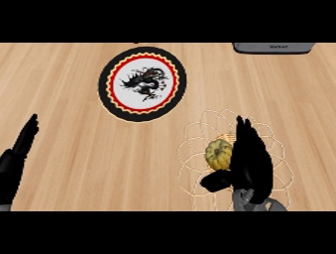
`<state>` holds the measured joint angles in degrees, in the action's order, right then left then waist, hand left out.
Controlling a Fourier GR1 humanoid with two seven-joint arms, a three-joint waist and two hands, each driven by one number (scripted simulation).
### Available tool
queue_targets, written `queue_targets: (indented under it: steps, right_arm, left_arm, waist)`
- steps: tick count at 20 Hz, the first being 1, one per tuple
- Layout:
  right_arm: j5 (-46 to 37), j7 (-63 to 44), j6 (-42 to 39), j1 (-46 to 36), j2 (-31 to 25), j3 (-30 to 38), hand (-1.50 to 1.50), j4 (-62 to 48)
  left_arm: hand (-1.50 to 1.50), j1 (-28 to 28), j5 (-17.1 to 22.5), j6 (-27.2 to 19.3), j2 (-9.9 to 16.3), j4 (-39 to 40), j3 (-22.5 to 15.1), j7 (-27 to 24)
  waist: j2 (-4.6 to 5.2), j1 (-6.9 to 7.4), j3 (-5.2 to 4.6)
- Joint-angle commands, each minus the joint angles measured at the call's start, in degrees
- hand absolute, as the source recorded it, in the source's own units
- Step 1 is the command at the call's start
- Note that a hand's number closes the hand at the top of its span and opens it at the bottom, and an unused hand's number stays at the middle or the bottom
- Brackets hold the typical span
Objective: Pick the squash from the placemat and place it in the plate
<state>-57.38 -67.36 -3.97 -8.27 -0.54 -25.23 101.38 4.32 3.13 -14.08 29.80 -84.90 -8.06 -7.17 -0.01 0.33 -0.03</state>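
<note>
A small yellow-green squash (218, 153) lies on a pale lacy placemat (199, 130) at the lower right of the wooden counter. My right hand (250, 158) stands directly to its right, fingers straight and pointing away, thumb (216, 181) out below the squash; the fingers are not curled round it. The hand hides the squash's right side. The round plate (142, 84), black-rimmed with a red and yellow ring and a black dragon on white, lies up and to the left of the placemat. My left hand (11, 166) rests open at the lower left edge.
A grey appliance (273, 47) sits at the counter's far edge, upper right. Bare wood (90, 149) lies between the plate, the placemat and the left hand.
</note>
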Motion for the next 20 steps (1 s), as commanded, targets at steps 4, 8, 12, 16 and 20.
queue_targets:
  steps: [4, 8, 12, 16, 20]
  right_arm:
    - [0.2, -8.7, 1.7, 1.5, 0.5, -1.9, -1.50, -5.2]
    - [2.9, -8.6, 2.5, -3.7, 0.5, 0.1, -1.50, -10.3]
    - [2.5, 2.0, 3.8, 3.2, -0.7, 4.9, -1.50, -10.1]
    - [3.0, 3.0, 7.2, -0.4, 0.5, 4.0, 1.50, -13.4]
    - [2.1, 3.9, 7.6, -2.5, 0.5, 4.2, 1.50, -15.4]
  left_arm:
    - [0.00, -0.6, -1.0, 0.8, -1.3, 1.2, 0.8, -0.7]
    - [0.00, 0.0, -3.1, -0.2, -3.5, 2.1, 0.1, -1.5]
    - [0.00, 1.1, -3.1, 1.2, -2.8, 0.6, 2.1, -1.9]
    - [0.00, 1.7, -2.1, 5.3, -1.7, 0.2, 5.4, -2.5]
    - [0.00, 1.1, -2.3, 7.7, -2.1, -1.8, 6.5, -0.2]
  waist:
    - [-0.02, -0.21, 0.01]
    - [0.05, 0.02, 0.02]
    - [-0.01, -0.27, 0.04]
    - [0.00, -0.06, 0.04]
    - [-0.02, -0.05, 0.04]
